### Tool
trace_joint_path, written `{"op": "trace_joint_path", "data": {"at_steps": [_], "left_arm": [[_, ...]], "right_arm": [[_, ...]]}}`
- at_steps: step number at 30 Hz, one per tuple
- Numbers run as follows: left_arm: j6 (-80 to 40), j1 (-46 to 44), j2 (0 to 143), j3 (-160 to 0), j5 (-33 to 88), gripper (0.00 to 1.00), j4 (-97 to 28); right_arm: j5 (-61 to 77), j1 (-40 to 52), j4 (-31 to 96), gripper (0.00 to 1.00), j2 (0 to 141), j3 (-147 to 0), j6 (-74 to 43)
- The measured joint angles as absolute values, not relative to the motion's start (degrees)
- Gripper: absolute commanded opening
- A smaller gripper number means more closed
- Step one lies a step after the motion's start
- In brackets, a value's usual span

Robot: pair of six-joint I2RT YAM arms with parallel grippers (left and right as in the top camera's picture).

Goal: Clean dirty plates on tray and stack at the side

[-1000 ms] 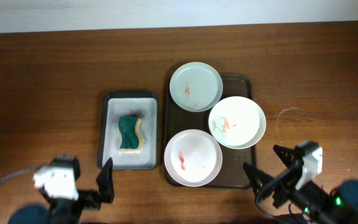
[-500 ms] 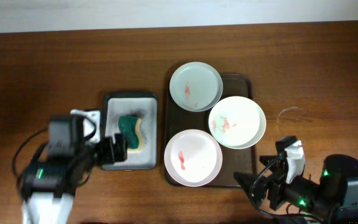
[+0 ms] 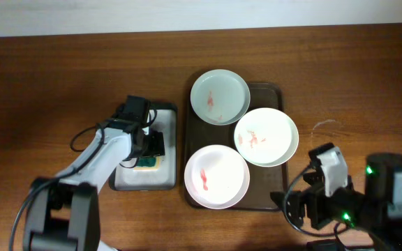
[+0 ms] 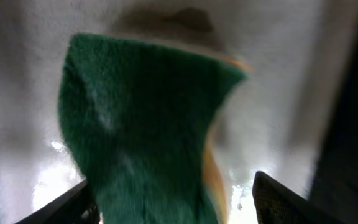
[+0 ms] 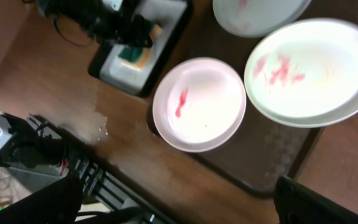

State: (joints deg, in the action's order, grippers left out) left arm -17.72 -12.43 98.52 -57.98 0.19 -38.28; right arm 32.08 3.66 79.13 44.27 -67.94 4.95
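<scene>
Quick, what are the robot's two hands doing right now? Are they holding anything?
Left hand: open, straddling the sponge, not shut on it.
Right hand: open, holding nothing.

In the middle of the table (image 3: 47,84): the tray (image 3: 264,183). Holds three plates, each overhanging its rim. At the back left corner: the rear plate (image 3: 219,96). Nearer and to the right, edge to edge with it: the right plate (image 3: 266,137). At the front left, close under the right plate's edge: the front plate (image 3: 216,176). Just left of the tray, apart from it: a smaller tray (image 3: 128,180). Carries a sponge (image 3: 145,163). Directly over the sponge, fingers on either side: the left gripper (image 3: 152,144). By the tray's near right corner: the right gripper (image 3: 293,207).
</scene>
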Motion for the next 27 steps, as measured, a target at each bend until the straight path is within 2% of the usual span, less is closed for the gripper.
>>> {"op": "trace_joint_path", "data": {"at_steps": [1,3,6,8,9,11,14,16,18,22,23,25,27], "left_arm": [[-18.09,-12.43,99.59,-57.98,-0.08,0.45,-37.60],[-18.90,-12.40,101.54,-57.98,-1.13,0.00,-35.68],[-19.33,-12.43,101.95,-58.08,-0.89,0.00,-34.63],[-19.33,-12.38,101.89,-58.08,-0.30,0.00,-34.92],[-19.35,-12.38,101.47,-58.08,0.23,0.00,-35.40],[-19.33,-12.38,99.48,-58.08,1.37,0.00,-37.85],[-19.27,-12.43,91.39,-58.24,2.31,0.00,-41.30],[-18.72,-12.43,86.83,-58.59,2.59,0.00,-44.03],[-18.22,-12.43,83.55,-58.61,2.81,0.00,-46.59],[-17.69,-12.43,78.43,-58.63,5.80,0.00,-49.39],[-17.58,-12.43,77.19,-58.63,7.20,0.00,-49.87],[-17.56,-12.43,75.44,-58.63,9.65,0.00,-50.22],[-17.56,-12.43,74.13,-58.63,13.85,0.00,-50.39]], "right_arm": [[31.92,3.66,79.59,0.99,45.47,-67.44,4.95],[31.90,3.66,80.18,0.99,47.99,-65.95,4.97],[31.83,3.66,79.33,0.98,51.86,-62.43,4.97],[30.44,3.66,76.20,0.68,53.76,-59.64,3.62],[29.50,3.66,74.87,0.63,54.81,-58.24,2.61],[28.23,3.66,69.97,0.58,57.10,-55.00,0.64],[27.05,4.43,61.80,0.56,63.59,-49.10,-1.34],[26.52,8.34,54.81,0.52,69.10,-45.98,-3.14],[25.30,11.84,50.85,0.39,73.34,-45.36,-6.37],[14.79,19.42,36.86,0.32,88.58,-44.99,-15.62],[14.20,19.51,34.94,0.21,90.76,-44.99,-16.38],[14.85,19.55,31.48,0.05,92.38,-45.19,-17.15],[15.42,19.53,30.11,0.04,93.30,-45.32,-18.70]]}}
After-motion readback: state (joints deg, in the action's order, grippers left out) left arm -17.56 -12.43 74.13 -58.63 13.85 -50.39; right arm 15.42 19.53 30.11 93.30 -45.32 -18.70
